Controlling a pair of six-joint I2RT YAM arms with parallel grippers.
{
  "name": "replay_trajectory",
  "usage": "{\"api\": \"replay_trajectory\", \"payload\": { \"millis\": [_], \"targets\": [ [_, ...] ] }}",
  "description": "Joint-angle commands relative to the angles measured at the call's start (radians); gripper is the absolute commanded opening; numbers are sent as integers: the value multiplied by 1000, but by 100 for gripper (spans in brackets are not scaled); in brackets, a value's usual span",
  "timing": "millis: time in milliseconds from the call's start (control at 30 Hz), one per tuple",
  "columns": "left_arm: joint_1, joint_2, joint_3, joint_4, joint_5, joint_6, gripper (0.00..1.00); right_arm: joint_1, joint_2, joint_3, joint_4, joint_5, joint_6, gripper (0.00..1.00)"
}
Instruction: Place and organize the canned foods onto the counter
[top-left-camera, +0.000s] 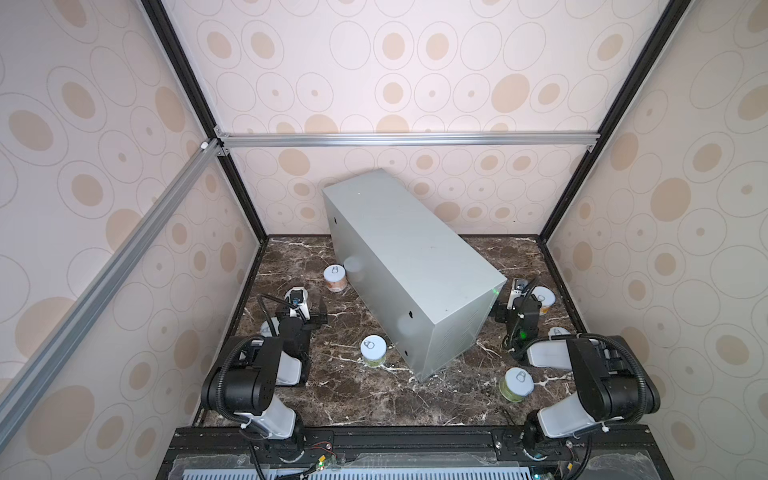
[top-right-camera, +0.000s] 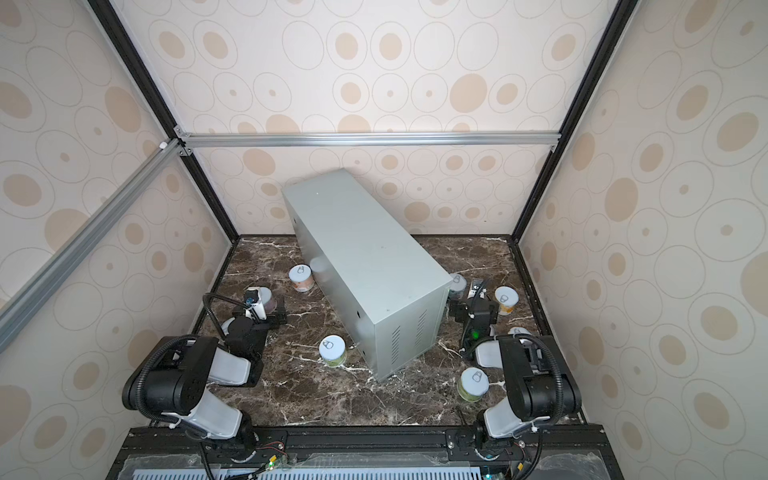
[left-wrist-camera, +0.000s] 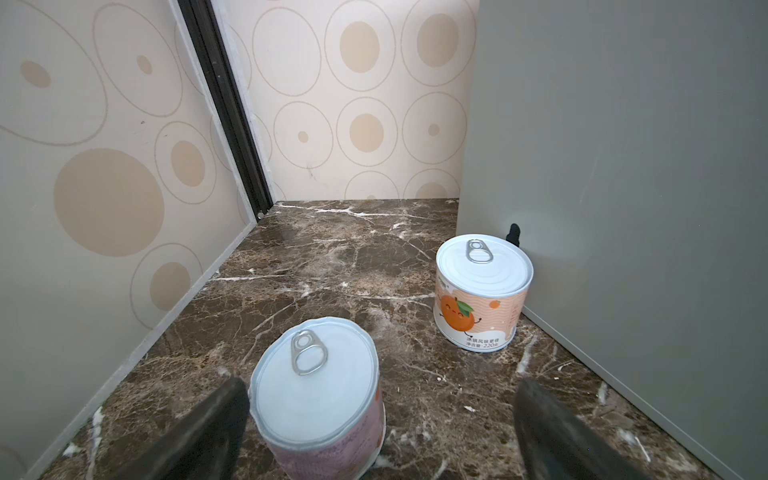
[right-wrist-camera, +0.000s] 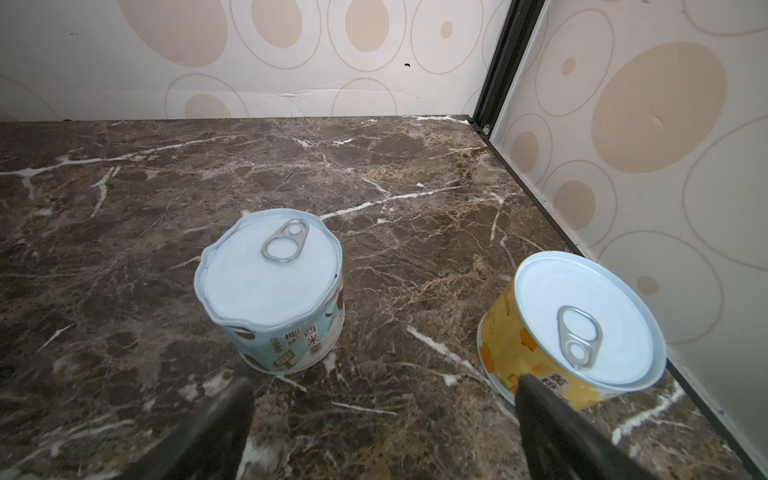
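The cans in view stand upright on the marble surface (top-left-camera: 332, 395) around the counter (top-left-camera: 415, 257). Left of the counter, the left jaws gape wide with a pink can (left-wrist-camera: 316, 399) between them, and an orange can (left-wrist-camera: 482, 291) sits just beside the counter's wall. Right of it, the right jaws spread wide in front of a teal can (right-wrist-camera: 270, 286), with a yellow can (right-wrist-camera: 573, 328) beside one finger. A green can (top-left-camera: 374, 351) stands near the counter's front end.
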Motion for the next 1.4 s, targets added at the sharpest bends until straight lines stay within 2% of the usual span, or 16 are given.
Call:
{"api": "replay_trajectory", "payload": {
  "millis": [0, 1100, 1167, 1200, 1300, 1367],
  "targets": [
    [-1, -1, 11, 20, 9, 26, 99, 4, 10, -8, 4, 0, -1, 100],
    [5, -1, 16, 11, 12, 16, 99, 5, 8, -9, 6, -4, -3, 100],
    [4, -7, 8, 21, -51, -4, 99, 12, -7, -17, 30, -6, -23, 100],
    [5, -19, 3, 20, -90, -22, 99, 22, -37, -13, 9, 13, -29, 100],
    [6, -92, 10, -55, -99, -22, 99, 27, -190, 103, -396, 62, 35, 100],
    [6, -154, 26, -133, -113, -27, 99, 27, -252, 127, -493, 94, 42, 100]
  ]
}}
